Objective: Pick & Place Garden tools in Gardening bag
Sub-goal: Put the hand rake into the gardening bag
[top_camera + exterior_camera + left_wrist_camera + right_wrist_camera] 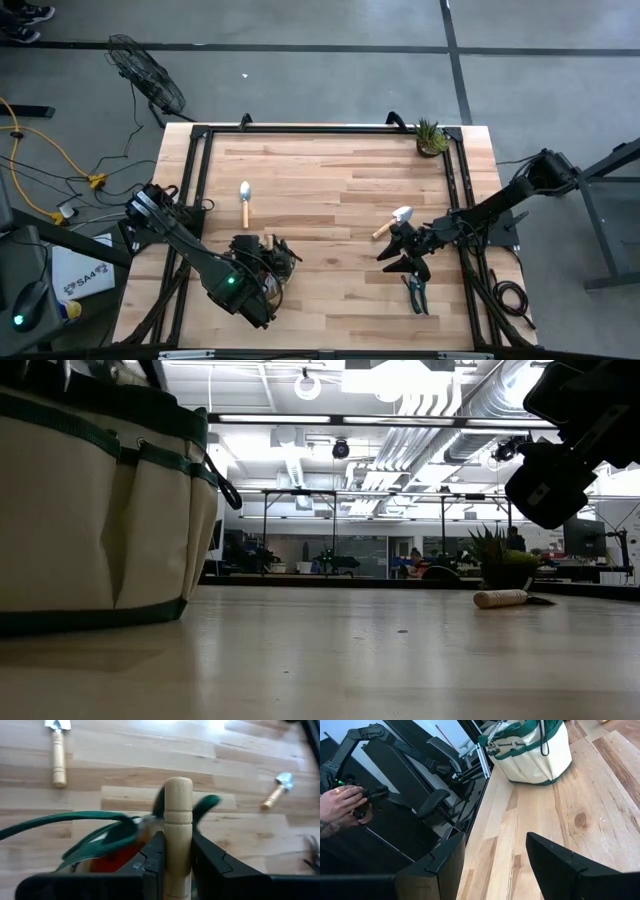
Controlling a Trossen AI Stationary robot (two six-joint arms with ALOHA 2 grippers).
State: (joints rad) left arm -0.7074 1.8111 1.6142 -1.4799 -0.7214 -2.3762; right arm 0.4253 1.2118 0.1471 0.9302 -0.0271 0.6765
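The beige gardening bag (268, 268) with green trim stands at the near left of the table; it also fills the left of the low view (90, 510). My left gripper (178, 840) hangs over the bag's mouth (266, 252), shut on a wooden-handled tool (178, 810) whose head is hidden. Green loop handles (100, 832) and red cloth (112, 862) show beneath it. One trowel (245, 200) lies flat mid-table. A second trowel (396, 220) and a pair of pruners (415, 292) lie by my right gripper (405, 252), which is open (495, 865) and touches nothing. My left gripper pinches the round wooden handle (178, 852) between its two fingers (156, 854), some way back from the handle's rounded free end (178, 784). The fingers lie along the handle, slanting down from the near left. The handle's free end is clear of the bag; the gripper hides the other end.
A small potted plant (431, 138) stands at the far right corner. Black frame rails (195, 190) run along the table's left, far and right edges. Bare wood lies between the bag and the right gripper. A person's hands (342, 802) show beyond the table's near edge.
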